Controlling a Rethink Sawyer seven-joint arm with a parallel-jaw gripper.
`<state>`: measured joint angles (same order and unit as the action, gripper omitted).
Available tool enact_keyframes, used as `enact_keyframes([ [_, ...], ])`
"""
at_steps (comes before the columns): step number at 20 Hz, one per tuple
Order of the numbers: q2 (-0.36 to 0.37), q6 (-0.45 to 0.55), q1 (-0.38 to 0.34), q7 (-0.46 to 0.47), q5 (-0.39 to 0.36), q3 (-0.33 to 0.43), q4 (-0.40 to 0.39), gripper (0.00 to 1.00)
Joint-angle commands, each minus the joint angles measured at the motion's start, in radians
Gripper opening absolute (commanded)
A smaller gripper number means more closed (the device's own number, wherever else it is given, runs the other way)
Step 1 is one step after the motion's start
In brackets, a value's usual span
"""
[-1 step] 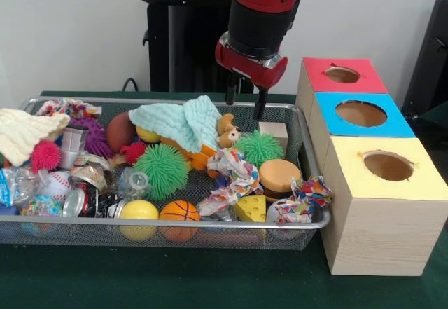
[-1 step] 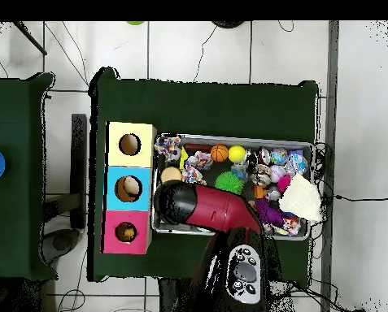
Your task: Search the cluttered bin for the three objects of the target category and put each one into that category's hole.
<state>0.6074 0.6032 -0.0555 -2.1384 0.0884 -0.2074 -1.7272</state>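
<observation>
Front view shows the tool [image 1: 246, 99] hanging open and empty over the bin's [image 1: 308, 137] back right corner, just above a plain wooden block [image 1: 274, 133] near the green spiky ball [image 1: 258, 146]. This looks like the search-and-pick stage; which category is wanted cannot be told. Next comes a shift left towards the mint cloth and teddy bear. Beside the bin stands the box with red [image 1: 342, 75], blue [image 1: 361, 113] and yellow [image 1: 387, 166] holes.

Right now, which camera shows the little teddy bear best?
The front view: the teddy bear sits in plain sight in the bin, beside the mint cloth, below the gripper. In the overhead view the arm covers that spot, so I cannot pick it out.
</observation>
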Motion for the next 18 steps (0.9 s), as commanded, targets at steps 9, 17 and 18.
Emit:
enact_keyframes([
  [9,-0.106,0.237,-0.079,-0.079,-0.025,-0.002,0.210,1.00],
  [17,-0.135,0.210,-0.132,-0.025,-0.048,0.014,0.242,1.00],
  [18,-0.138,0.207,-0.135,-0.024,-0.050,0.016,0.245,1.00],
])
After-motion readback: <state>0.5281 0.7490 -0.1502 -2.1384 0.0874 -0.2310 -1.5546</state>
